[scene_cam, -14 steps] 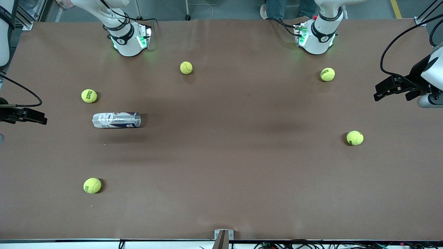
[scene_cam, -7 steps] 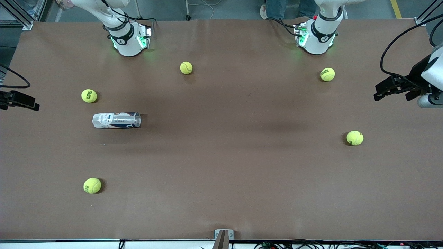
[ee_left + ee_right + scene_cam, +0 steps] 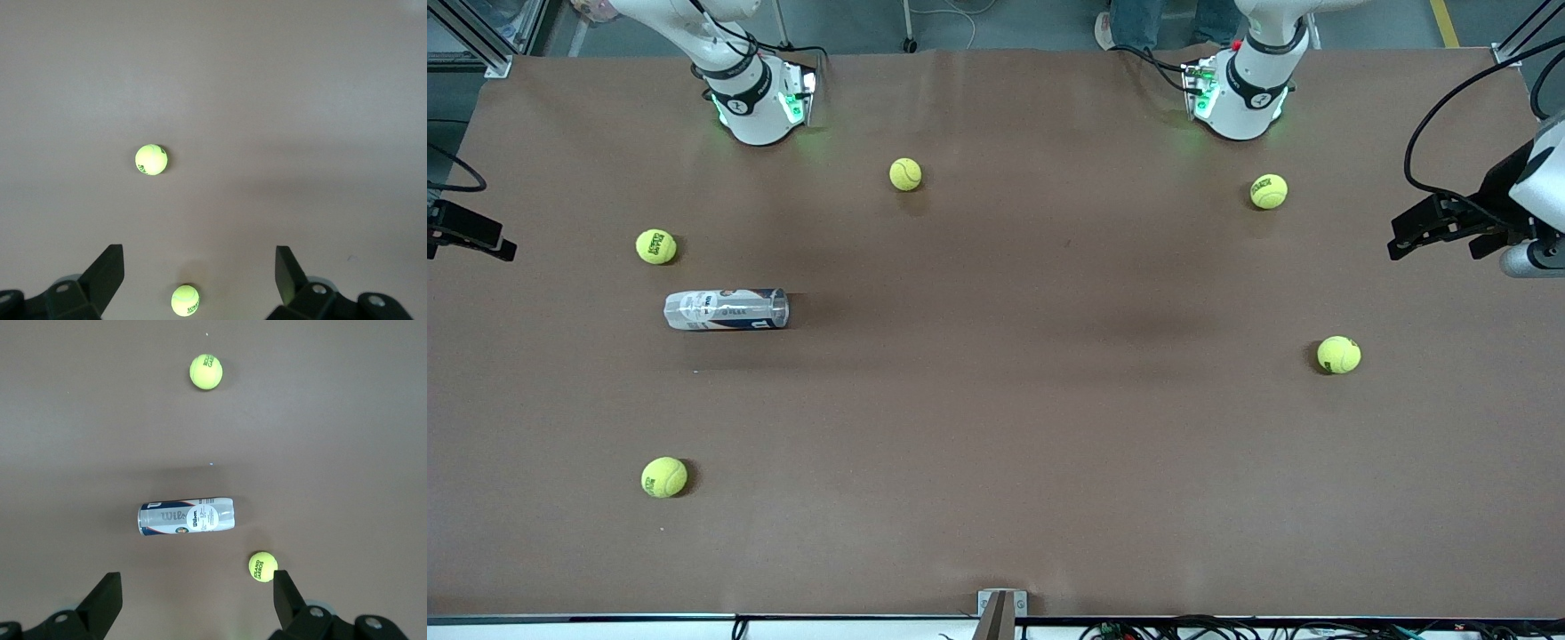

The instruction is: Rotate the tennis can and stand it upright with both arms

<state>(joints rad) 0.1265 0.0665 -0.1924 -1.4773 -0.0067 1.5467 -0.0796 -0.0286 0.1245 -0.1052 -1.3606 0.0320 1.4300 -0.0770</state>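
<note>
we see the brown matte table (image 3: pixel 996 427) first. the tennis can (image 3: pixel 726 309) lies on its side near the right arm's end. we judge it light, thin-walled and slick; grip mid-body, gently. five felt tennis balls (image 3: pixel 656 246) lie scattered. left gripper (image 3: pixel 200 280) and right gripper (image 3: pixel 197 603) hover over table edges, spread wide, empty.

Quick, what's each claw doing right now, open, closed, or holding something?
Left claw: open, empty, above two tennis balls.
Right claw: open, empty, above the tennis can.
</note>
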